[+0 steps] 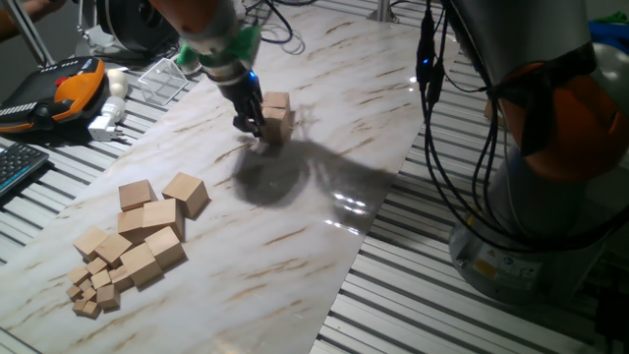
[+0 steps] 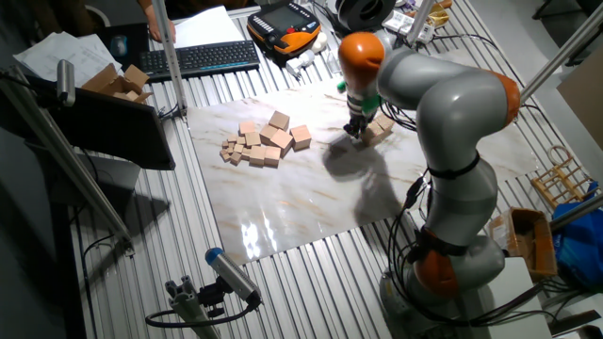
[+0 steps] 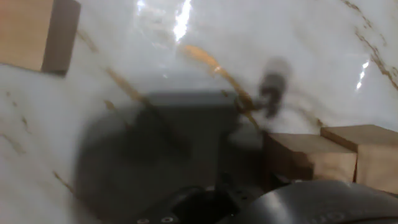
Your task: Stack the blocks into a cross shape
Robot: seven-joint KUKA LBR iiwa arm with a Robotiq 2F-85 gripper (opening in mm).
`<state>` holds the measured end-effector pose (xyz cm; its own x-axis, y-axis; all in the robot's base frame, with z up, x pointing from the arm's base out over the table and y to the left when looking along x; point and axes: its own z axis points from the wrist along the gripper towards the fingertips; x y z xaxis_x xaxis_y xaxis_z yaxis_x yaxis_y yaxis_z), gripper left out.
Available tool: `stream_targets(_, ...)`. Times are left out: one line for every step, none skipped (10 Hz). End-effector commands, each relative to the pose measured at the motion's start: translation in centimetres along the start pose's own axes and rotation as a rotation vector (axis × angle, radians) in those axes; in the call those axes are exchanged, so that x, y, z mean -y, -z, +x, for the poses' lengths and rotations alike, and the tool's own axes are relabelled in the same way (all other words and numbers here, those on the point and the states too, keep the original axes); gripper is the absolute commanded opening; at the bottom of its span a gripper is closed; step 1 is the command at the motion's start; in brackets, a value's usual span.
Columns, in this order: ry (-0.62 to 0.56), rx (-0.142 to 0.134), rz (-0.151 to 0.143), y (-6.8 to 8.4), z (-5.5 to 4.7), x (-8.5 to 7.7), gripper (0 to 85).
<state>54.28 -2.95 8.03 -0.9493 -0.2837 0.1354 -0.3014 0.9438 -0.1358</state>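
1. The black two-finger claw (image 1: 251, 123) sits low beside a small cluster of plain tan wooden blocks (image 1: 277, 115) mid-counter, likely the growing cross.
2. Spare tan cubes (image 1: 147, 231) wait heaped near the marble-patterned counter's (image 1: 324, 167) edge, well apart.
3. Blur and the arm hide the fingers; I cannot tell the claw's opening or hold.

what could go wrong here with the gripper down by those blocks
1. The gripper sits low, right beside the small block group on the marble board. A sideways move could knock the blocks out of line.
2. The hand view is blurred, and I cannot tell the gripper's opening or hold, so a block may be dragged along when it lifts.
3. The spare blocks lie in a tight pile with tiny cubes, so the next pick could disturb neighbours.
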Motion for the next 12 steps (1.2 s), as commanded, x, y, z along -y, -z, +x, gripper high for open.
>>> stream_targets(0.002, 0.011, 0.006, -0.5, 0.2, 0.1, 0.0)
stream_targets(0.017, 0.024, 0.005, -1.2, 0.3, 0.6, 0.0)
stream_targets(0.027, 0.040, 0.009, -1.9, 0.2, 1.2, 0.0)
stream_targets(0.041, 0.046, 0.008, -2.2, 0.2, 1.8, 0.0)
stream_targets(0.063, 0.040, 0.005, -2.1, 0.5, 2.8, 0.0)
stream_targets(0.075, 0.036, 0.004, -2.1, 0.8, 3.4, 0.0)
stream_targets(0.084, 0.038, 0.006, -2.3, 1.3, 3.9, 0.0)
stream_targets(0.097, 0.042, 0.008, -2.6, 1.8, 4.4, 0.0)
stream_targets(0.111, 0.046, 0.008, -2.7, 2.3, 5.0, 0.0)
stream_targets(0.120, 0.050, 0.010, -2.9, 2.5, 5.5, 0.0)
stream_targets(0.126, 0.049, 0.012, -3.0, 2.6, 5.8, 0.0)
stream_targets(0.125, 0.049, 0.023, -3.0, 2.8, 6.0, 0.0)
